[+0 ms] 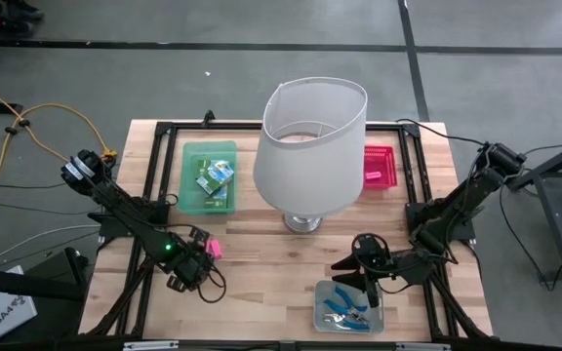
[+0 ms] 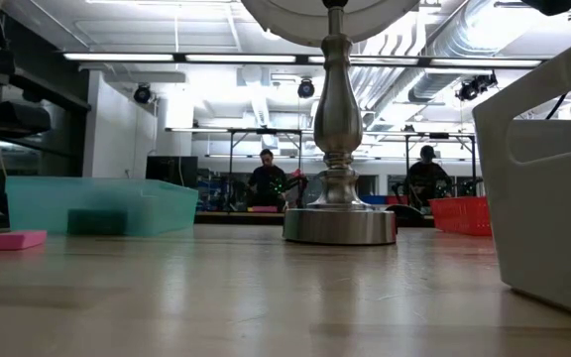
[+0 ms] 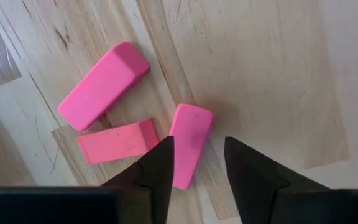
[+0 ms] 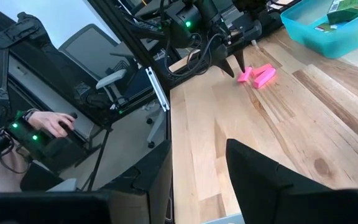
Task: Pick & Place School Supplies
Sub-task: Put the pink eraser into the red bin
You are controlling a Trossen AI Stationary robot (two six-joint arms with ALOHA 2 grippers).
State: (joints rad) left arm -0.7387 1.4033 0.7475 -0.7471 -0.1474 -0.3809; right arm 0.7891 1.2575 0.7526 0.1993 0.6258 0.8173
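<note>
**Left arm parked over the erasers, nothing picked up**

So here's the table. The left gripper (image 3: 197,168) is down low over the butcher-block wooden tabletop (image 1: 261,258), near the left front edge, and its two dark fingers are parted with part of a pink eraser showing in the gap. It isn't holding anything. One finger tip overlaps the end of the nearest small pink rectangular eraser (image 3: 190,143), but I can't tell if it's actually touching it. Two more pink erasers lie right beside that one: a bigger one with slanted ends (image 3: 104,84) and a flatter one (image 3: 118,141), which touches or almost touches the nearest one.

From above, the erasers show as a tiny pink spot (image 1: 213,249) just beside the left gripper.

The right gripper (image 4: 197,165) sits over the right front of the table, fingers partly open, empty too. It's next to the clear grey plastic tray (image 1: 321,310), which has the blue-handled pliers (image 1: 344,300) in it.

The green plastic tray (image 1: 190,180) at the back left holds small green-yellow printed boxes (image 1: 215,176). A red mesh tray (image 1: 381,166) is at the back right, and a big white lampshade on a metal base (image 1: 310,146) sits in the middle.
</note>
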